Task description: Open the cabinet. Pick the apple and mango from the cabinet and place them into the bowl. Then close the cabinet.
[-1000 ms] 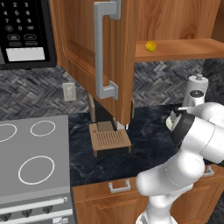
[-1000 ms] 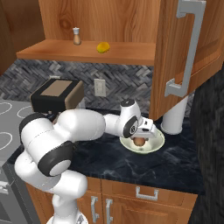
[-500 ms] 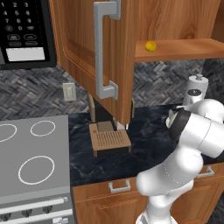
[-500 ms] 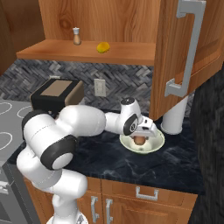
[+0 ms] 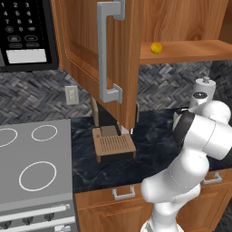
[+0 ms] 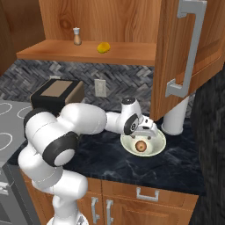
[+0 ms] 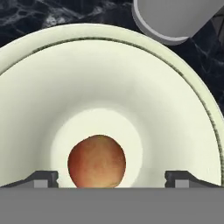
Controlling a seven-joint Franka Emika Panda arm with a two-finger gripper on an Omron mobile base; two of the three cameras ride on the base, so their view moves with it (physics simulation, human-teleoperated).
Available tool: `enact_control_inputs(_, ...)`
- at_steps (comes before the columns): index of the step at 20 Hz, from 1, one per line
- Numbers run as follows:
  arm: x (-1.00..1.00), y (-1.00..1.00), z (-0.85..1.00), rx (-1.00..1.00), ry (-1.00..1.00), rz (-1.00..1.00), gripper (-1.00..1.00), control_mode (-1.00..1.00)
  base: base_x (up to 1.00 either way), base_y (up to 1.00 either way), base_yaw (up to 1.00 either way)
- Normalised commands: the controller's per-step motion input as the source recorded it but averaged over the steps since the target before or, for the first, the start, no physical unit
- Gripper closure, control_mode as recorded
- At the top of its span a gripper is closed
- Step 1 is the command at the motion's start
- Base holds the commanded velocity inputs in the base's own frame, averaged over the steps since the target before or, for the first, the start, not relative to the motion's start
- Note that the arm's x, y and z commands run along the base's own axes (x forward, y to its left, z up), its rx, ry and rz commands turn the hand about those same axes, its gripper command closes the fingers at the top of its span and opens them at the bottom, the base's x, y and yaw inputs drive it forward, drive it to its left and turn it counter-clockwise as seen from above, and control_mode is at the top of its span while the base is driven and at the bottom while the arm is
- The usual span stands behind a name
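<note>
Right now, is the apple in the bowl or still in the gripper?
In the bowl. The apple sits on the floor of the bowl, and the gripper is open, its tips spread clear on either side.

The apple [image 6: 140, 146] sits in the bowl [image 6: 154, 148], the gripper [image 6: 145, 133] just above it. At twelve o'clock, the mango [image 6: 103, 47] rests on the open cabinet [image 6: 132, 52] shelf.

toaster [image 5: 113, 146], microwave [image 5: 25, 34], stovetop [image 5: 34, 167], shaker [image 6: 77, 36]

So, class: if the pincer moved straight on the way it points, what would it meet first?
Most likely the apple, which lies between the open pincer tips at the bottom of the bowl. Depth is hard to judge, though.
</note>
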Motion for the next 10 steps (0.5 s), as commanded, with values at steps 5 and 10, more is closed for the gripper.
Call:
enact_control_inputs(5,0.00,0.00,0.15,0.08,-0.06,0.00,-1.00,-1.00,0.00,0.00,0.00)
enact_control_inputs(10,-0.01,0.00,0.41,0.10,-0.05,0.00,-1.00,-1.00,0.00,0.00,0.00)
